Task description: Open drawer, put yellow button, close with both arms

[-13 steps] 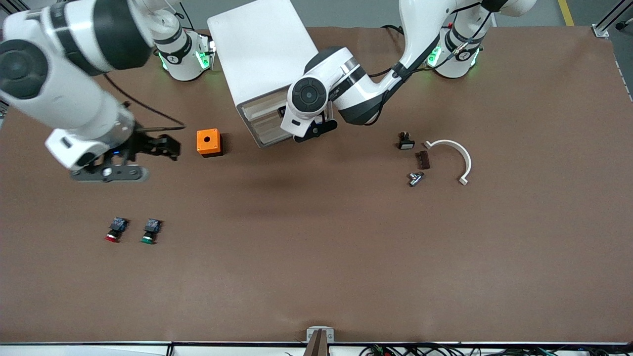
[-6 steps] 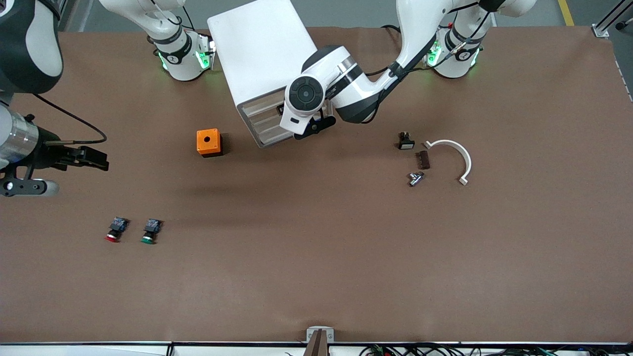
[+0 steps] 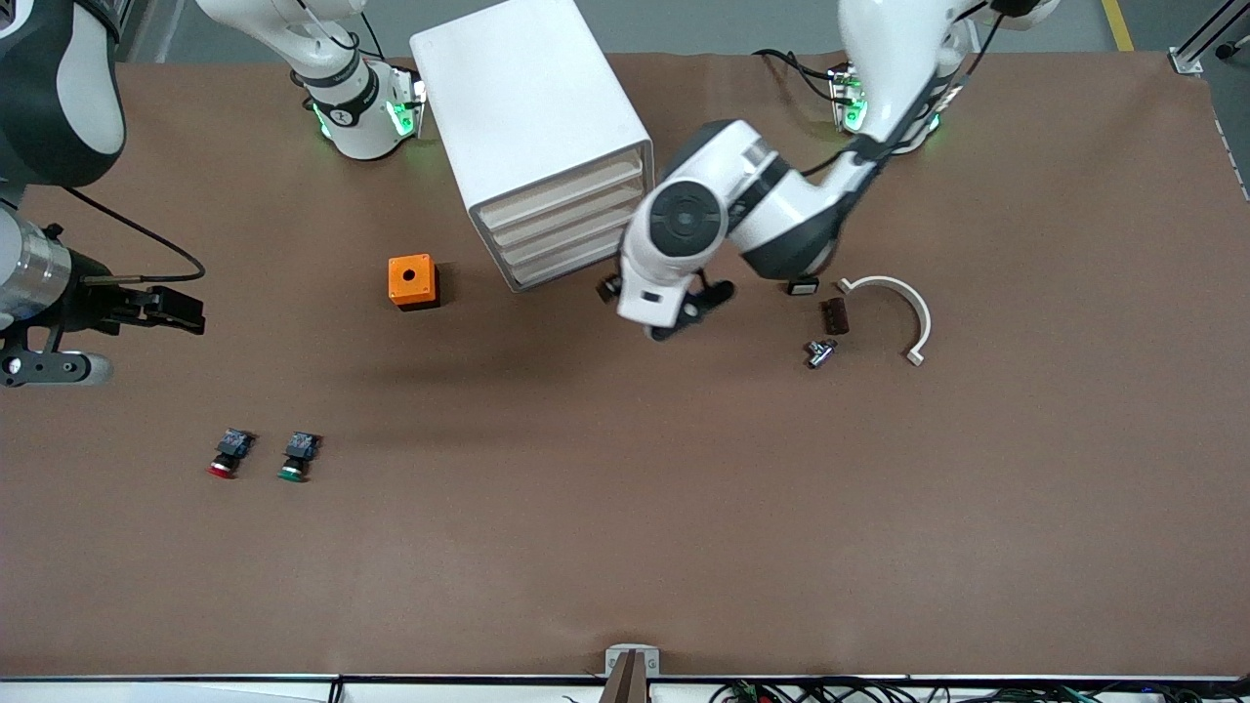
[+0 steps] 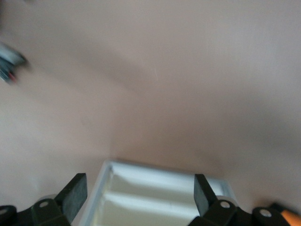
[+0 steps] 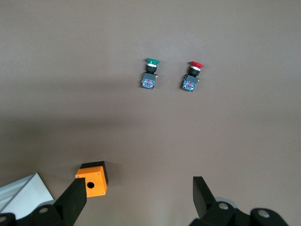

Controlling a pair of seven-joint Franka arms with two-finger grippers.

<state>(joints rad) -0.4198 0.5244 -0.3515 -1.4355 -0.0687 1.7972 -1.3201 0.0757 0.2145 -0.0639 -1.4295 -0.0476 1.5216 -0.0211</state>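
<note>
The white cabinet (image 3: 532, 107) stands near the robots' bases. Its uppermost drawer (image 3: 564, 186) sits flush with the three below it. The yellow button is hidden; I see it in no view. My left gripper (image 3: 684, 312) hangs over bare table just in front of the cabinet, open and empty. In the left wrist view the cream drawer fronts (image 4: 155, 200) show between its fingers (image 4: 75, 195). My right gripper (image 3: 186, 312) is open and empty over the right arm's end of the table. The right wrist view shows its fingers (image 5: 203, 193) wide apart.
An orange box (image 3: 412, 281) with a round hole stands beside the cabinet, also in the right wrist view (image 5: 92, 179). A red-capped button (image 3: 225, 456) and a green-capped button (image 3: 297, 456) lie nearer the camera. A black part (image 3: 803, 286), brown piece (image 3: 835, 315), metal fitting (image 3: 820, 351) and white curved clip (image 3: 894, 303) lie toward the left arm's end.
My left gripper has drawn back from the cabinet's front, which now shows whole with all drawers flush. My right arm swung out to its end of the table, then held still.
</note>
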